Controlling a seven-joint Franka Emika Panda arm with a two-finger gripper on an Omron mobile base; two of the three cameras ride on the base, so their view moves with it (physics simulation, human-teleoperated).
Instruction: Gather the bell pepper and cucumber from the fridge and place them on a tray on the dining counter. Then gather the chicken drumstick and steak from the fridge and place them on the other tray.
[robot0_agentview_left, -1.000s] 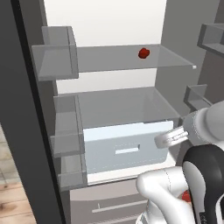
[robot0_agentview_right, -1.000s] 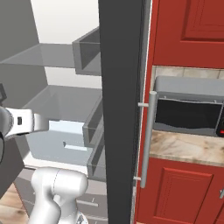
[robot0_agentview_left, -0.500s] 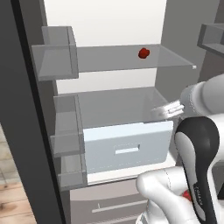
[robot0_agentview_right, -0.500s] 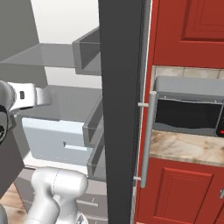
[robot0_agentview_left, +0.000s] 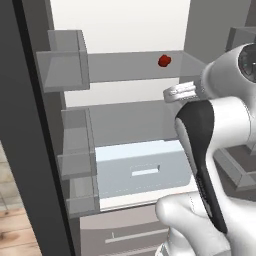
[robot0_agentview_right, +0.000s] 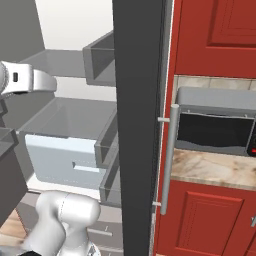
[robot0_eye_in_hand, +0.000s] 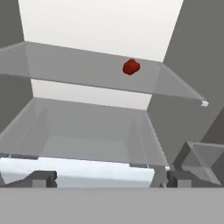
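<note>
Inside the open fridge (robot0_agentview_left: 125, 30), the pepper (robot0_eye_in_hand: 131, 67) sits far right on the upper glass shelf (robot0_eye_in_hand: 78, 65), with the gripper (robot0_eye_in_hand: 109, 178) spread wide well above the drawer (robot0_agentview_left: 142, 167).

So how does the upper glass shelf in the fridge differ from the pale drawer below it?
The upper glass shelf is a thin, clear, flat sheet, while the pale drawer is a solid, opaque box with a slot handle on its front. The shelf carries the red bell pepper near its right side; what the closed drawer holds cannot be seen. The shelf sits high in the fridge, the drawer low. Both run across the white inside.
</note>
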